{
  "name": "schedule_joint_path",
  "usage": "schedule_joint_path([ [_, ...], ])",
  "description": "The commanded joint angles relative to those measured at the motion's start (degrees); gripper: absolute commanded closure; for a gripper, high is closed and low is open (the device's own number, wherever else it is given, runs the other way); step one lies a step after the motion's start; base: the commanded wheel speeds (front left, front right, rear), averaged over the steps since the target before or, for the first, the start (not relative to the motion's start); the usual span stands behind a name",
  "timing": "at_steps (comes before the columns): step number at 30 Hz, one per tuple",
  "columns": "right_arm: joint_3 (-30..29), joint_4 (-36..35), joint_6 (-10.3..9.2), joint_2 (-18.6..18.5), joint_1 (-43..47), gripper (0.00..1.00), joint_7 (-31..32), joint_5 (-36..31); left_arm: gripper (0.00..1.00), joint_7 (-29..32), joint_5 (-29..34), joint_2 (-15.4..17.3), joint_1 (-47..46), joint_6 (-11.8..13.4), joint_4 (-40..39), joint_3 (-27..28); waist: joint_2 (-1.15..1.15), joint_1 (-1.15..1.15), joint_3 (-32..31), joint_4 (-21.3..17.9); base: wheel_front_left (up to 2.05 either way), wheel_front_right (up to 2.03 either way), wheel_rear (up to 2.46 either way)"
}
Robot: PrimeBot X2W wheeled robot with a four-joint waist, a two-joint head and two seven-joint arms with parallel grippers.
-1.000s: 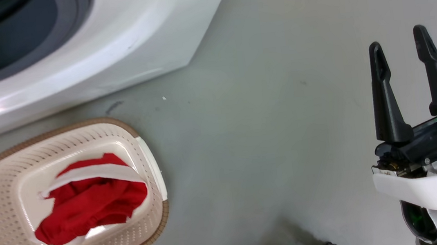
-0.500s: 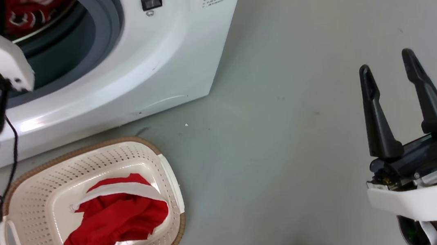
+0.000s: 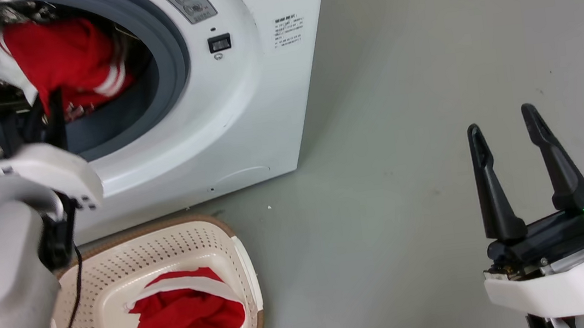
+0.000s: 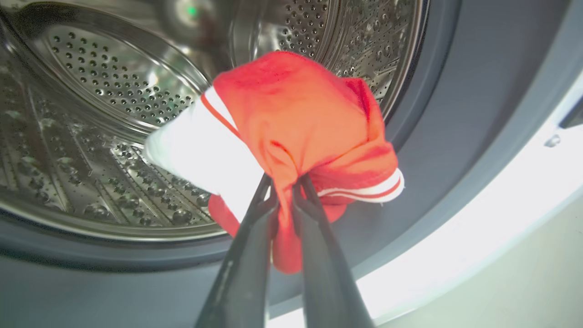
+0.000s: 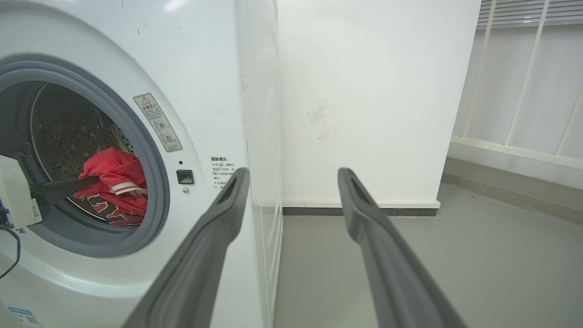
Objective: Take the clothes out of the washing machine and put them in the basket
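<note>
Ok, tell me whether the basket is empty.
Not empty. A red-and-white garment lies crumpled on the bottom of the basket, well below its rim.

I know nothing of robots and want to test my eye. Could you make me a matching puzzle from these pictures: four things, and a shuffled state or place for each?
Things
1. left claw, two long dark fingers
2. right claw, two long dark fingers
3. low cream perforated plastic basket
4. large white front-loading washing machine

States
A. before the machine, a red and white garment lying in it
B. open, holding nothing
C. porthole uncovered, steel drum showing
D. shut on red fabric

Pairs: 1-D; 2-B; 3-A; 4-C
</note>
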Motion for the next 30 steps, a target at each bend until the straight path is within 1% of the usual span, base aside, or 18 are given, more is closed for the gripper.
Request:
schedule_joint_path([
  [1,0.2,0.18,-0.04,0.0,0.83,0.0,-0.11,-0.55,1.0,-0.43,1.02,-0.34,2.43,0.5,-1.58,1.2,0.0,0.01,-1.52,0.38,0.0,0.0,0.0],
  [7,0.59,0.81,-0.04,-0.01,2.83,0.0,-0.11,-1.32,1.0,-0.44,5.14,-2.33,13.03,2.03,-8.86,6.35,0.0,0.01,-4.88,1.05,0.0,0.0,0.0],
  [14,0.59,1.38,-0.04,-0.01,5.13,0.0,-0.11,-2.43,1.0,-0.44,9.93,-5.51,23.62,3.0,-15.03,11.03,0.0,0.01,-8.72,2.02,0.0,0.0,0.0],
  [20,0.64,1.78,-0.04,-0.01,6.65,0.0,-0.11,-3.02,1.0,-0.44,13.12,-8.0,31.01,2.54,-19.23,13.73,0.0,0.01,-11.28,2.81,0.0,0.0,0.0],
  [23,0.48,1.87,-0.04,-0.01,7.16,0.0,-0.11,-3.03,1.0,-0.44,13.94,-8.68,33.0,2.19,-20.2,14.06,0.0,0.01,-11.92,3.12,0.0,0.0,0.0],
  [27,0.61,1.85,-0.04,0.0,7.49,0.0,-0.11,-3.19,1.0,-0.44,14.88,-9.78,36.13,1.38,-20.79,14.37,0.0,0.01,-12.5,3.47,0.0,0.0,0.0],
  [30,0.62,1.59,-0.04,0.0,7.54,0.0,-0.11,-3.18,1.0,-0.43,15.42,-10.53,37.47,0.47,-19.62,14.02,0.0,0.01,-12.2,3.56,0.0,0.0,0.0],
])
